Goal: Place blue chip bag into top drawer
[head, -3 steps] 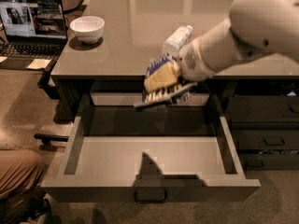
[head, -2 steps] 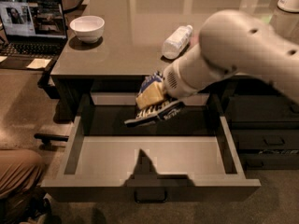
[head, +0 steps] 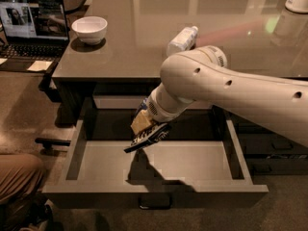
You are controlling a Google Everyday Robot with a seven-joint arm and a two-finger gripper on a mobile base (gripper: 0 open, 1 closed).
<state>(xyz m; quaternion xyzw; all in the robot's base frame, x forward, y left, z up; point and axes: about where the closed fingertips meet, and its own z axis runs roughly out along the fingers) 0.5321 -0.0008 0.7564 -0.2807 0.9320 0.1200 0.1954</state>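
Since the earlier frames, the white robot arm [head: 216,85] has swung lower and slightly left. It has carried its load from desk-edge level down into the drawer opening. The two-finger gripper [head: 143,125] now sits at frame centre, its jaws closed on the small crumpled dark blue foil chip bag [head: 150,135]. The bag projects just below the gripper, with its long axis running from lower left to upper right. It hangs over the left-centre floor of the wide shallow grey top drawer [head: 202,160], apparently clear of it. The drawer floor lies directly beneath the jaws, so the release probably needs only a straight downward move.
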